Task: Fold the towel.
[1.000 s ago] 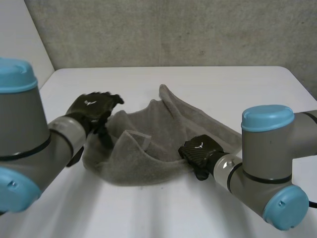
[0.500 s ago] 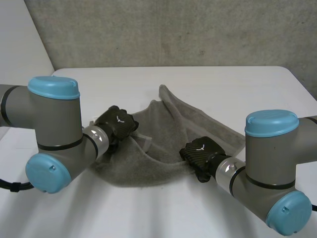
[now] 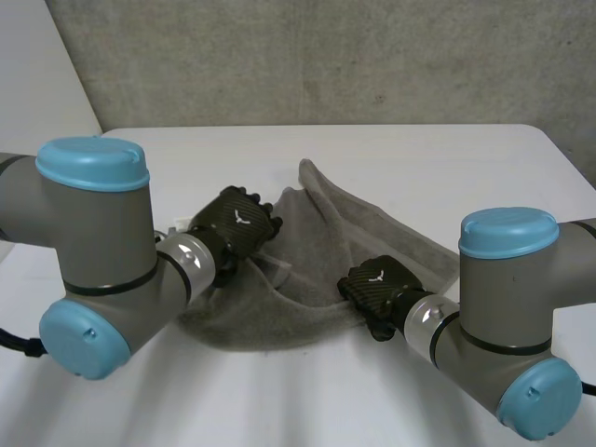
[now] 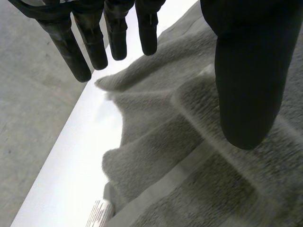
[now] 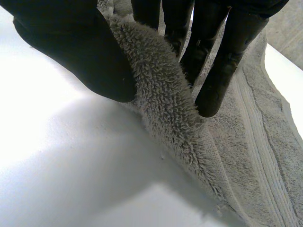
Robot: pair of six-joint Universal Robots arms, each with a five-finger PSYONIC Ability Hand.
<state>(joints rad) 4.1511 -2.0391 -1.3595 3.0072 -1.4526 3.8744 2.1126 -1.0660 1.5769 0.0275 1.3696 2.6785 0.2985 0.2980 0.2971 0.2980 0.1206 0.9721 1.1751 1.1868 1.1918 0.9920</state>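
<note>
The right hand [image 3: 377, 284] pinches the towel's [image 3: 312, 247] near edge while the left hand [image 3: 240, 219] hovers open, needing a grip before the fold.

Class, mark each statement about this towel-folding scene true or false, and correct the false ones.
1. The right hand pinches an edge of the towel between thumb and fingers. True.
2. The left hand grips a bunch of towel. False: its fingers are straight and open above the towel.
3. The towel lies on a white table. True.
4. The towel is folded into a neat square. False: it lies rumpled, with raised folds.
</note>
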